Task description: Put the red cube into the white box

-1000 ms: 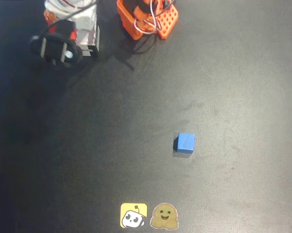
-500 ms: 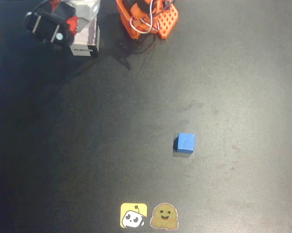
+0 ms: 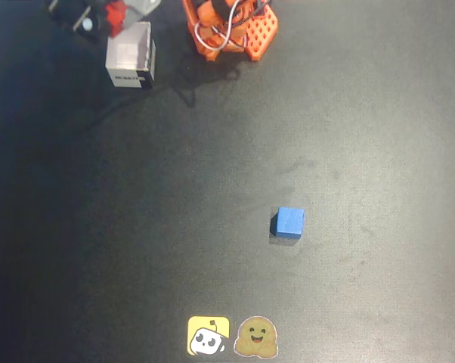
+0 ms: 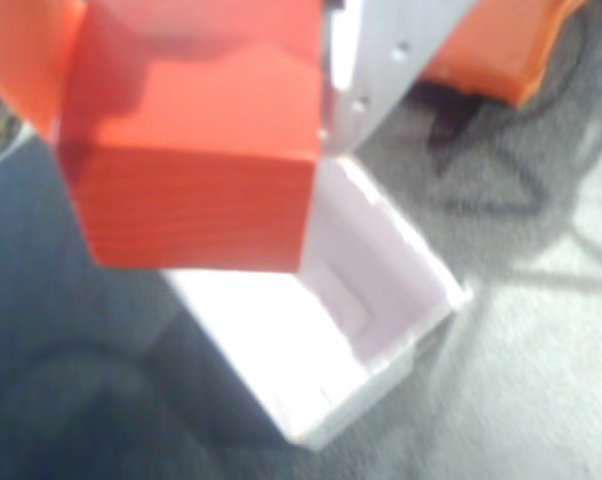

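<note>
In the wrist view the red cube (image 4: 196, 165) fills the upper left, pinched between an orange finger (image 4: 21, 50) on its left and a pale finger (image 4: 381, 60) on its right. My gripper (image 4: 201, 100) is shut on it. Just below and to the right sits the white box (image 4: 331, 320), open-topped with nothing inside. The cube hangs above the box's left part. In the overhead view the gripper (image 3: 103, 13) is at the top left edge with the red cube (image 3: 116, 13) in it, just above the white box (image 3: 129, 54), whose labelled side faces down the picture.
The arm's orange base (image 3: 229, 26) with its cables stands right of the box at the top edge. A blue cube (image 3: 290, 223) lies mid-table, right of centre. Two stickers (image 3: 231, 336) are at the bottom edge on the black table top.
The gripper, still holding the red cube, has moved toward the top edge of the overhead view, so the white box's opening now shows uncovered. The blue cube has not moved.
</note>
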